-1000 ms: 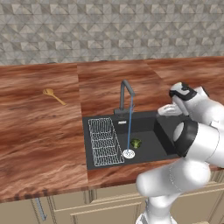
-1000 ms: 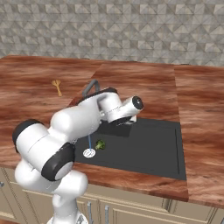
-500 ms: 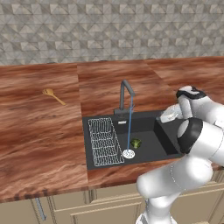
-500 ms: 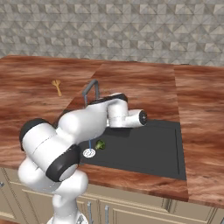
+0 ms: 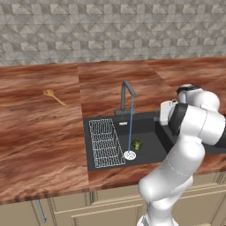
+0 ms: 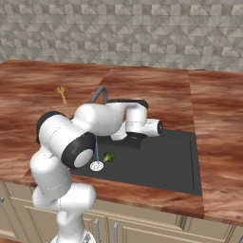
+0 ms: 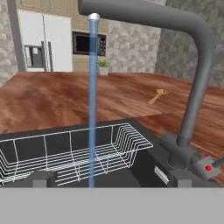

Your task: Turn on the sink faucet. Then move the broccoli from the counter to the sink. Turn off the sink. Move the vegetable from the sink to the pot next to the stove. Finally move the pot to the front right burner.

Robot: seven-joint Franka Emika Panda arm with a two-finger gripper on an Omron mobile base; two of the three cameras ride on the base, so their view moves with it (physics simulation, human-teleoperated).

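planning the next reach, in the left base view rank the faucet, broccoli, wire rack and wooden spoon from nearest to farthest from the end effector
1. The sink faucet, at the back edge of the sink, closest to the end effector.
2. The broccoli, on the basin floor by the drain; close to the faucet's rank, slightly farther.
3. The wire rack, on the basin's far side.
4. The wooden spoon, out on the counter.

Flat, even rendered light in all three views, no clear source direction. Soft sheen on the glossy counter [image 5: 39, 132], no hard glare. Sink [image 6: 161, 166] reads matte black with little shading inside; the white arm casts barely any shadow. Base views sharp edge to edge, no visible lens distortion. Hand view is softer: faucet [image 7: 192, 78] up close looks slightly blurred, wire rack [image 7: 65, 153] aliased, background cabinets low-detail.
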